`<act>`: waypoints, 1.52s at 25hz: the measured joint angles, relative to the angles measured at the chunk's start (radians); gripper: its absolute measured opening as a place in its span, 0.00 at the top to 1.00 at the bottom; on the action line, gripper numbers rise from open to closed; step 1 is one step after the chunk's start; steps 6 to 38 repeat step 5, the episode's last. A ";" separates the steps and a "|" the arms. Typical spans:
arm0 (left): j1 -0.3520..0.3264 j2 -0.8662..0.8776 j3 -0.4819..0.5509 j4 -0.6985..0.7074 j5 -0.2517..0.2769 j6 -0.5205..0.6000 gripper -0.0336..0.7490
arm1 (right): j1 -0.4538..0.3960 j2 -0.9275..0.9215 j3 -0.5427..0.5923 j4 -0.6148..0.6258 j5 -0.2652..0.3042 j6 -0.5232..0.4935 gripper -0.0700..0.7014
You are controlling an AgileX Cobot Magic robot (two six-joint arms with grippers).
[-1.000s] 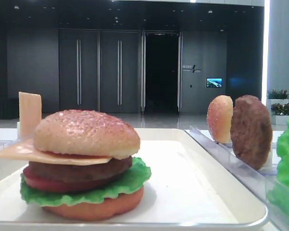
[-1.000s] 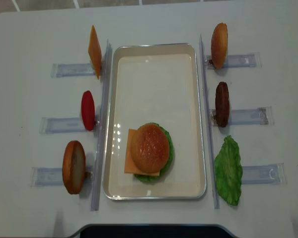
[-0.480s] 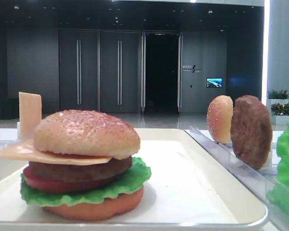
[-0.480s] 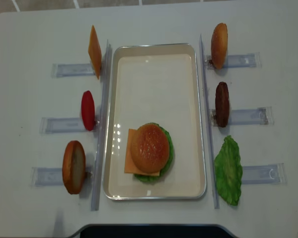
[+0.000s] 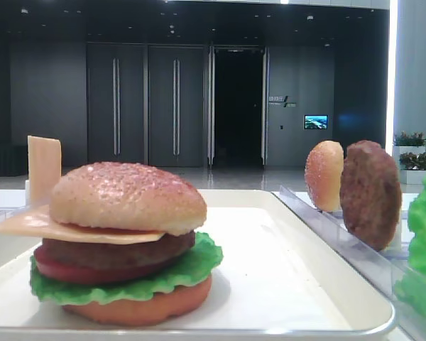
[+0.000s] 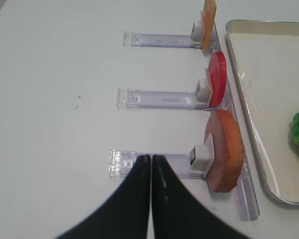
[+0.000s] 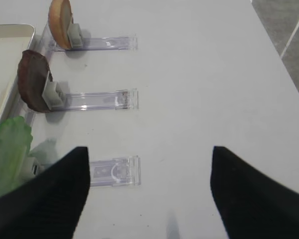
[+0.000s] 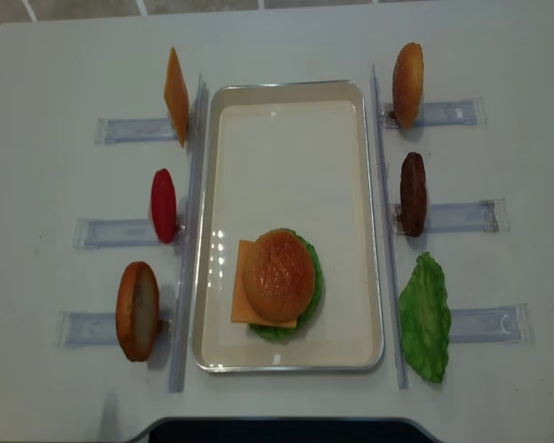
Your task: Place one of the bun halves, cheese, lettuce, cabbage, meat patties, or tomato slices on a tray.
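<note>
Nothing among the food pieces has moved since the earlier frames; only the bright green frilly lettuce leaf [image 8: 425, 318] seems to sit slightly differently at the right edge of the low front view.

On the large white rectangular tray [image 8: 289, 129], toward 6 o'clock, one burger stands complete: the domed golden-brown speckled bun top [image 8: 277, 274] lies on the thin pale yellow cheese slice [image 8: 242, 297], and under these the front view shows a dark brown patty [image 5: 117, 250], a red tomato slice [image 5: 71, 272], green lettuce and a flat orange bun base. So, as I judge it, one stack is finished.

Outside the tray, at 9 o'clock, stand an orange cheese square [image 8: 175, 95], a round red tomato disc [image 8: 163, 205] and a flat bun base [image 8: 137, 310], each upright in a clear plastic rack on the white counter [image 8: 55, 74]. At 3 o'clock are a second bun top [image 8: 407, 84], a thick brown meat patty [image 8: 413, 194] and the lettuce leaf.

The right pincer [image 7: 149, 199] is spread wide and holds nothing, above the counter near the lettuce rack. The left pincer [image 6: 151, 194] has its black fingers pressed together, empty, near the bun base.
</note>
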 joint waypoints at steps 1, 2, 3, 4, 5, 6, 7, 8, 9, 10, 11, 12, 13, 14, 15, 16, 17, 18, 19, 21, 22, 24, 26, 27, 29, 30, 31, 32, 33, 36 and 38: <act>0.000 0.000 0.000 0.000 0.000 0.000 0.96 | 0.000 0.000 0.000 0.000 0.000 0.001 0.24; 0.000 0.000 0.000 0.000 0.000 0.000 0.96 | 0.000 0.000 0.000 0.000 0.000 0.001 0.24; 0.000 0.000 0.000 0.000 0.000 0.000 0.96 | 0.000 0.000 0.000 0.000 0.000 0.001 0.24; 0.000 0.000 0.000 0.000 0.000 0.000 0.96 | 0.000 0.000 0.000 0.000 0.000 0.002 0.24; 0.000 0.000 0.000 0.000 0.000 0.000 0.96 | 0.000 0.000 0.000 0.000 0.000 0.002 0.24; 0.000 0.000 0.000 0.000 0.000 0.000 0.96 | 0.000 0.000 0.000 0.000 0.000 0.002 0.24; 0.000 0.000 0.000 0.000 0.000 0.000 0.96 | 0.000 0.000 0.000 0.000 0.000 0.002 0.24; 0.000 0.000 0.000 0.000 0.000 0.000 0.96 | 0.000 0.000 0.000 0.000 0.000 0.002 0.24; 0.000 0.000 0.000 0.000 0.000 0.000 0.96 | 0.000 0.000 0.000 0.000 0.000 0.002 0.24; 0.000 0.000 0.000 0.000 0.000 0.000 0.96 | 0.000 0.000 0.000 0.000 0.000 0.002 0.24; 0.000 0.000 0.000 0.000 0.000 0.000 0.96 | 0.000 0.000 0.000 0.000 0.000 0.002 0.24; 0.000 0.000 0.000 0.000 0.000 0.000 0.96 | 0.000 0.000 0.000 0.000 0.000 0.002 0.24; 0.000 0.000 0.000 0.000 0.000 0.000 0.96 | 0.000 0.000 0.000 0.000 0.000 0.002 0.24; 0.000 0.000 0.000 0.000 0.000 0.000 0.96 | 0.000 0.000 0.000 0.000 0.000 0.002 0.24; 0.000 0.000 0.000 0.000 0.000 0.000 0.96 | 0.000 0.000 0.000 0.000 0.000 0.002 0.24; 0.000 0.000 0.000 0.000 0.000 0.000 0.96 | 0.000 0.000 0.000 0.000 0.000 0.002 0.24; 0.000 0.000 0.000 0.000 0.000 0.000 0.96 | 0.000 0.000 0.000 0.000 0.000 0.002 0.24; 0.000 0.000 0.000 0.000 0.000 0.000 0.96 | 0.000 0.000 0.000 0.000 0.000 0.002 0.24; 0.000 0.000 0.000 0.000 0.000 0.000 0.96 | 0.000 0.000 0.000 0.000 0.000 0.002 0.24; 0.000 0.000 0.000 0.000 0.000 0.000 0.96 | 0.000 0.000 0.000 0.000 0.000 0.002 0.24; 0.000 0.000 0.000 0.000 0.000 0.000 0.96 | 0.000 0.000 0.000 0.000 0.000 0.002 0.24; 0.000 0.000 0.000 0.000 0.000 0.000 0.96 | 0.000 0.000 0.000 0.000 0.000 0.002 0.24; 0.000 0.000 0.000 0.000 0.000 0.000 0.96 | 0.000 0.000 0.000 0.000 0.000 0.002 0.24; 0.000 0.000 0.000 0.000 0.000 0.000 0.96 | 0.000 0.000 0.000 0.000 0.000 0.002 0.24; 0.000 0.000 0.000 0.000 0.000 0.000 0.96 | 0.000 0.000 0.000 0.000 0.000 0.002 0.24; 0.000 0.000 0.000 0.000 0.000 0.000 0.96 | 0.000 0.000 0.000 0.000 0.000 0.002 0.24; 0.000 0.000 0.000 0.000 0.000 0.000 0.96 | 0.000 0.000 0.000 0.000 0.000 0.002 0.24; 0.000 0.000 0.000 0.000 0.000 0.000 0.96 | 0.000 0.000 0.000 0.000 0.000 0.002 0.24; 0.000 0.000 0.000 0.000 0.000 0.000 0.96 | 0.000 0.000 0.000 0.000 0.000 0.002 0.24; 0.000 0.000 0.000 0.000 0.000 0.000 0.96 | 0.000 0.000 0.000 0.000 0.000 0.002 0.24; 0.000 0.000 0.000 0.000 0.000 0.000 0.96 | 0.000 0.000 0.000 0.000 0.000 0.002 0.24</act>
